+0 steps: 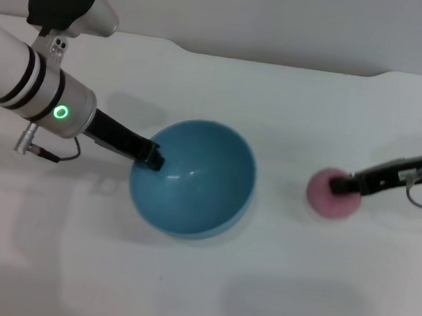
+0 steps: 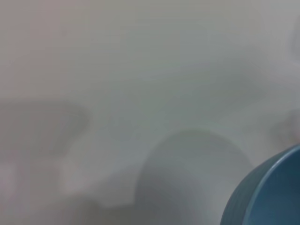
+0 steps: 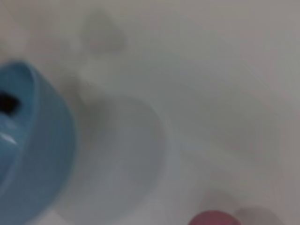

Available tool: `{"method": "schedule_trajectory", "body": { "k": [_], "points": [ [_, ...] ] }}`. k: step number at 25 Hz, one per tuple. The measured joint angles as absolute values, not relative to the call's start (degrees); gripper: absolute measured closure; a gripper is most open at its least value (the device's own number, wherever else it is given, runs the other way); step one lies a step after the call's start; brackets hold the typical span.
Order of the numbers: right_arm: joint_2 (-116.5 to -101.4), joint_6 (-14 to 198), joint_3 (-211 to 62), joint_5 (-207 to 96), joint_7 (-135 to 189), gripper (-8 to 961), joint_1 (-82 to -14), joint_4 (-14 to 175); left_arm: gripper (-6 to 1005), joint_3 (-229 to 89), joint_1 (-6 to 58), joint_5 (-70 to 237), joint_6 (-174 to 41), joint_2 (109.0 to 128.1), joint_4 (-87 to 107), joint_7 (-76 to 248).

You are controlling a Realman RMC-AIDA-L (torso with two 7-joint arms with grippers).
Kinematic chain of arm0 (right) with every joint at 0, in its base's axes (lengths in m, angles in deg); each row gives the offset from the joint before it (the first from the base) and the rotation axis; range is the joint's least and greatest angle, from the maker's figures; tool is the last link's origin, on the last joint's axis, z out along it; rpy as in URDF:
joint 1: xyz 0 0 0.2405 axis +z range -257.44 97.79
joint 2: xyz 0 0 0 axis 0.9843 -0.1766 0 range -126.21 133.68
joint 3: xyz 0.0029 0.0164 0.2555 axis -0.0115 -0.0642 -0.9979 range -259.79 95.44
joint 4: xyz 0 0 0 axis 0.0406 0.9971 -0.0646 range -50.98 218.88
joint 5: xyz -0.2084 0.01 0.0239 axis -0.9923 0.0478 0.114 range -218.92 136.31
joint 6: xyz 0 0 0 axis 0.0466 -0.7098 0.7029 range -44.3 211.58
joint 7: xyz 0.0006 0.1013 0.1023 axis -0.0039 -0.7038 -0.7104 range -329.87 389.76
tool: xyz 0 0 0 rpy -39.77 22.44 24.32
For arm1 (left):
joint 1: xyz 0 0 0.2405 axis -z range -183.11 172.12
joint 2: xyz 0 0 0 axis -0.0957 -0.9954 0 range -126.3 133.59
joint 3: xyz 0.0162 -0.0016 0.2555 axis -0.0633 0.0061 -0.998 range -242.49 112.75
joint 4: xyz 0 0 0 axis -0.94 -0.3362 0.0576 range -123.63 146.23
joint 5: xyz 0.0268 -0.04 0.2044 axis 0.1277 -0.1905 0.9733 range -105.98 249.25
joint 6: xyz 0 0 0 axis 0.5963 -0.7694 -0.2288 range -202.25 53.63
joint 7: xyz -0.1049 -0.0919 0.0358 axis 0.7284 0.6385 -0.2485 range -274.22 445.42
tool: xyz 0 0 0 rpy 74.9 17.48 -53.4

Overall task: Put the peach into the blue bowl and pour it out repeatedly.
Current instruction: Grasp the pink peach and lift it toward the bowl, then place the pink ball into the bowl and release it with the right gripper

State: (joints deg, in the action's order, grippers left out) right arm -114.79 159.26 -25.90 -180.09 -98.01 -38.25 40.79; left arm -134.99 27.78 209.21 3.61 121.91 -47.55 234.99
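Observation:
The blue bowl (image 1: 197, 183) sits left of centre in the head view, tipped so that its plain inside faces up and to the right. My left gripper (image 1: 153, 158) is shut on its left rim. The bowl holds nothing. Its wall shows in the left wrist view (image 2: 272, 192) and in the right wrist view (image 3: 37, 154). The pink-red peach (image 1: 325, 199) is to the right of the bowl, apart from it, with my right gripper (image 1: 341, 184) closing on its upper right side. In the right wrist view only the peach's top (image 3: 213, 219) shows at the picture's edge.
The white table (image 1: 205, 292) spreads all around. Its far edge with a pale wall behind runs across the top of the head view. A dark spot at the bowl's rim (image 3: 7, 103) in the right wrist view is the left gripper's tip.

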Motion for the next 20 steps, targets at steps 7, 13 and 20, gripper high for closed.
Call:
{"method": "schedule_trajectory", "body": {
  "k": [7,13,20],
  "points": [
    [-114.81,163.57,-29.93,-169.13,-92.39,847,-39.95,33.58,1000,-135.55,28.09,206.61,1.52,121.64,-44.54,237.19],
    [-114.84,169.77,-29.15,-153.73,-84.23,881,-40.47,28.31,999,-139.40,28.27,207.11,-1.46,121.61,-43.95,240.38],
    [-114.95,169.72,-20.71,-150.48,-76.01,905,-39.83,28.71,999,-141.93,29.54,207.11,-2.88,121.59,-43.87,242.98]
  ]
}}
